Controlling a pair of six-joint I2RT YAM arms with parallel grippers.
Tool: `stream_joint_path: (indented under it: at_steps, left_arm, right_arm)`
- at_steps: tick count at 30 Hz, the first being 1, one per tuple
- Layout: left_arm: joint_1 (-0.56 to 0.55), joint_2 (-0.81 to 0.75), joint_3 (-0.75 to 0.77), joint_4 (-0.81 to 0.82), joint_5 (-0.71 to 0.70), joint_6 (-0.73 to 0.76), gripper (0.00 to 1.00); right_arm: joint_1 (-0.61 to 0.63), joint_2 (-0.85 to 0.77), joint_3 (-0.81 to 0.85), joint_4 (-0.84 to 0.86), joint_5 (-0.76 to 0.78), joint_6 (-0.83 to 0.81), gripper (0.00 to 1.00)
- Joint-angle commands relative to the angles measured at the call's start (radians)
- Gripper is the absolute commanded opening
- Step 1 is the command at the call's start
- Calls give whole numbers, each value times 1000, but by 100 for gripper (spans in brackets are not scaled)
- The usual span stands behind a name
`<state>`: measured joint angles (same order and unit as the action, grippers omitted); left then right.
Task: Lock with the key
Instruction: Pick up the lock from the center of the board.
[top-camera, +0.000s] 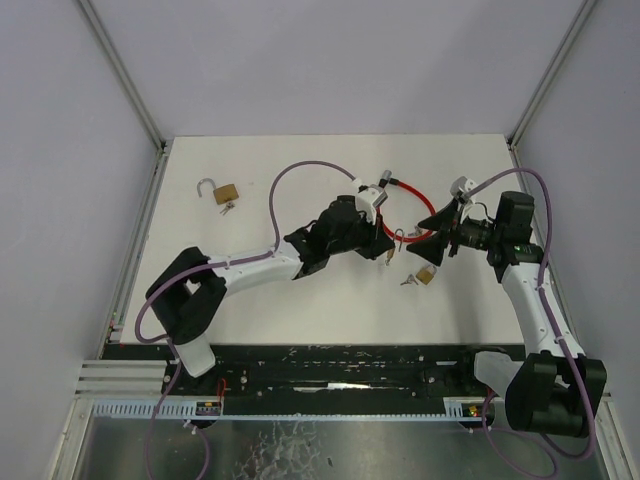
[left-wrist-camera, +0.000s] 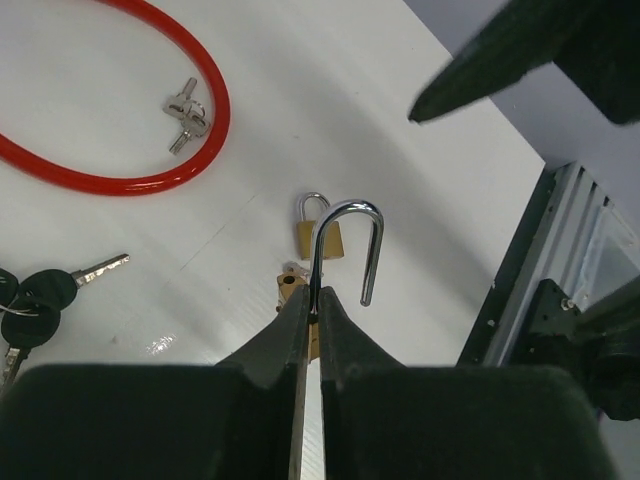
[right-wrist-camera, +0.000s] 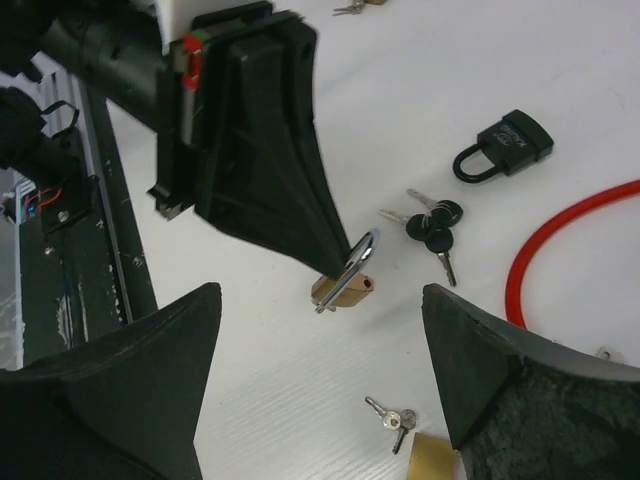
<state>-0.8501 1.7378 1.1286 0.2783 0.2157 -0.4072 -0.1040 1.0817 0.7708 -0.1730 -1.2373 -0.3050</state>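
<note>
While the brass padlock is pinched by its silver shackle between the shut fingers of the left tool, the shackle's free end is seen out of the body, so the lock is open. The brass body hangs just under the fingertips. Whether it touches the surface cannot be told. The right tool is spread wide and nothing is gripped in it. In the right wrist view its two fingers are seen on either side of the padlock, apart from it. The black-headed keys are lying flat on the surface just beyond the padlock, between it and a black padlock. A small pair of silver keys is lying nearer the right tool, just beside a second brass padlock cut off by the frame edge. A red cable lock is looped to one side. In the top view a third brass padlock, shackle open, is seen well apart at the far left.
</note>
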Motion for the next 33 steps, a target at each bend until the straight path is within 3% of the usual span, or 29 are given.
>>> stream_joint_path:
  at_steps: [1, 13, 23, 27, 30, 33]
  left_arm:
    - [-31, 3, 17, 61, -70, 123, 0]
    - [-61, 3, 10, 68, -73, 172, 0]
    - [-91, 9, 14, 64, -71, 220, 0]
    - [-96, 5, 14, 65, -80, 235, 0]
    - [-94, -23, -5, 87, -110, 233, 6]
    - [-94, -56, -34, 109, -150, 236, 20]
  right_arm:
    - [-8, 3, 0, 125, 126, 193, 90]
    - [52, 129, 20, 82, 139, 222, 80]
    - [102, 179, 26, 93, 105, 242, 45]
    - [113, 188, 42, 70, 39, 213, 1]
    - [113, 170, 56, 38, 36, 172, 0]
    - [112, 144, 58, 41, 19, 169, 0]
